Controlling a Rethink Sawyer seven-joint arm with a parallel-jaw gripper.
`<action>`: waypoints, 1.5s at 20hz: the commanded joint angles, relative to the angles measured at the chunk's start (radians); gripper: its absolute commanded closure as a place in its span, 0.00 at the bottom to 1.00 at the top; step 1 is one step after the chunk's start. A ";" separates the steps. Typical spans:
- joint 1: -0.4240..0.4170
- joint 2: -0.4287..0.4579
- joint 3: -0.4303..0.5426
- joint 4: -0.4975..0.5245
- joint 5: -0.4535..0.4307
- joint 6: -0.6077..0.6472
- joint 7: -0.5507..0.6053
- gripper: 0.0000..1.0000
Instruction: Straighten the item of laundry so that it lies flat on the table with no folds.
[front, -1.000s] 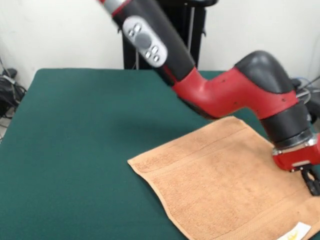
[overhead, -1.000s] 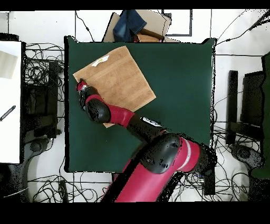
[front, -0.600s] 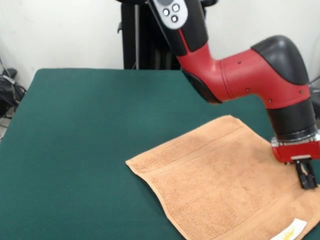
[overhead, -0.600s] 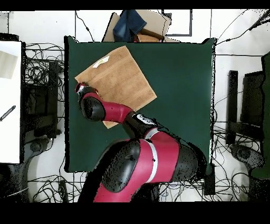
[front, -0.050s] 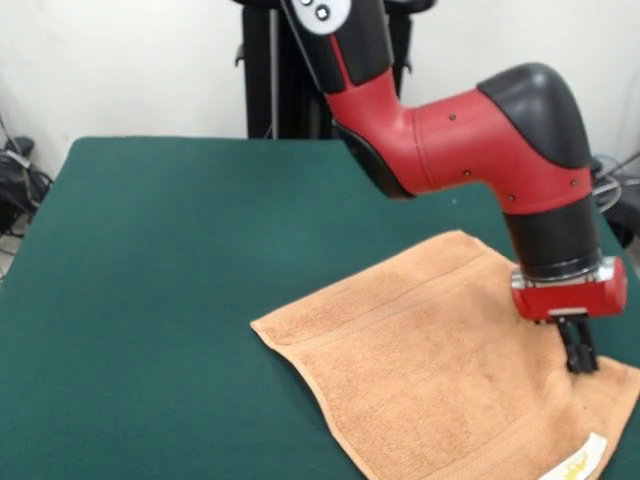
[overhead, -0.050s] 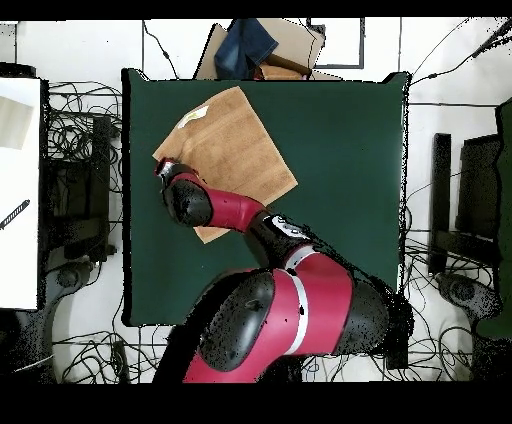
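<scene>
Across the table (front, -0.050s: 150, 260), front view, the arm (front, -0.050s: 450, 140) drops in from 12 o'clock, elbows toward 3, and the wrist points down at a slant. Gripper (front, -0.050s: 579, 356) sits low at 4 o'clock, its tips on the towel (front, -0.050s: 430, 370) near that cloth's 3 o'clock edge; the dark fingers look pressed together, and whether they pinch any cloth I cannot tell. Towel lies at the table's 4–5 o'clock part, turned diagonally, mostly flat, with border bands showing. Cloth puckers slightly at the gripper. White label (front, -0.050s: 583, 461) with yellow print at the towel's 5 o'clock corner. Overhead: towel (overhead, -0.050s: 235, 150) at the table's (overhead, -0.050s: 340, 180) 10–11 o'clock.
</scene>
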 joint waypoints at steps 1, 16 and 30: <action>-0.046 0.062 -0.149 0.078 -0.010 0.122 0.103 1.00; 0.026 0.159 -0.083 0.039 0.084 0.017 0.213 1.00; -0.383 0.431 0.227 0.044 -0.268 0.037 0.049 1.00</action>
